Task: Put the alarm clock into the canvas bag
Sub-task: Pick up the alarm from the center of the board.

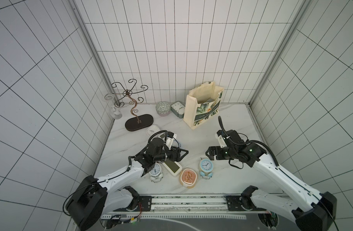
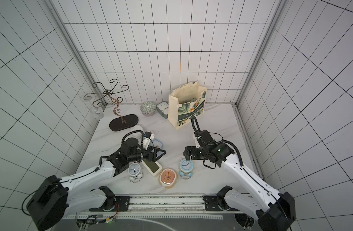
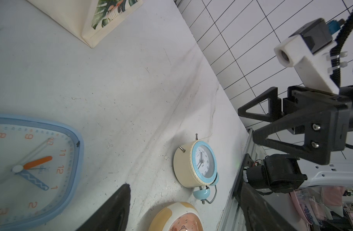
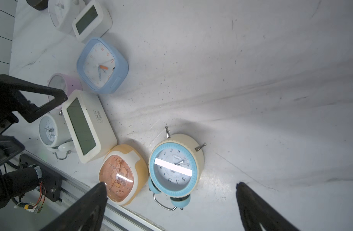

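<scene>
Jaws of the right gripper (image 1: 208, 155) gape wide, empty; blue-rimmed cream twin-bell alarm clock (image 1: 206, 165) lies face-up just beside, at its 6 o'clock, bells pointing to 6.

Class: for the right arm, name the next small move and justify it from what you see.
Probably lower the right end effector around the blue twin-bell clock: its jaws stand open and empty, the right wrist view frames that clock between them, and the canvas bag stands open farther back.
</scene>
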`<state>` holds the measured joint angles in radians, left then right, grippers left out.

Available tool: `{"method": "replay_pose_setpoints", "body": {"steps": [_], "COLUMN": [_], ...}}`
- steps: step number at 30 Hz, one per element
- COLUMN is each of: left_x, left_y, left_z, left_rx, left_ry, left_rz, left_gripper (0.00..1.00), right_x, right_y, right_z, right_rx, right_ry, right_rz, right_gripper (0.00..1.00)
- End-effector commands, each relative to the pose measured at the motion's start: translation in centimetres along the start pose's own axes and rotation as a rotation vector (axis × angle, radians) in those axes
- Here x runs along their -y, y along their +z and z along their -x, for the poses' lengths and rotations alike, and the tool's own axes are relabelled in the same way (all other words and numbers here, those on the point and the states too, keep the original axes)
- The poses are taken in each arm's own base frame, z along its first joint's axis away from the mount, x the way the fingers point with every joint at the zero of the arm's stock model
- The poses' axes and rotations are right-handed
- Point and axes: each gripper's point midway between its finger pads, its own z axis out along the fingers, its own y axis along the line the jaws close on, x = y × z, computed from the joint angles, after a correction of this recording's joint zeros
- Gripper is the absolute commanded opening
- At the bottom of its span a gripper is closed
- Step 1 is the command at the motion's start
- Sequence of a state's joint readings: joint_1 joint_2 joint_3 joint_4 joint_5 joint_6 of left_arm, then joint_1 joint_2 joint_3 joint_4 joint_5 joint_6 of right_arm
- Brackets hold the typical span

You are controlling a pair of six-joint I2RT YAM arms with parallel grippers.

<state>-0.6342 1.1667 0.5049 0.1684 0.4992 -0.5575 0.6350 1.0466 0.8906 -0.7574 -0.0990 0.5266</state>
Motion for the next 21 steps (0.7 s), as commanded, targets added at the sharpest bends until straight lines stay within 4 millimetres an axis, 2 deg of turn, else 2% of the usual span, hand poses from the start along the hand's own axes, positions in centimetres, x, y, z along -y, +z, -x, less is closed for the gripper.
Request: {"method": "replay_pose_setpoints", "body": {"steps": [1, 6, 14, 21], "left_x": [0.1, 0.2, 0.6, 1.2], "left_y": [0.2, 0.3, -0.3, -0.6], "left_z": [-0.5, -0.7, -0.8, -0.6], "left_rx": [-0.006, -0.014, -0.006, 0.005], "left_ry": [0.018, 0.021, 0.029, 0.025], "left_rz": [-0.021, -0.026, -0.040, -0.063], "left_gripper": [0.84, 0.84, 0.84, 0.84], "right_x": [1.3, 1.2, 1.1, 2.1], "right_y": [2.0, 3.6, 6.0, 7.1], "right_z": [-3.2, -4.7, -5.4, -5.8], "right_rx": [-0.087, -0.121, -0.154, -0.143], "right_ry": [0.138, 0.194, 0.221, 0.183], "right_rz": [-0.080, -0.123, -0.217, -0.347], "right_gripper": [1.00, 1.00, 1.00, 1.00]}}
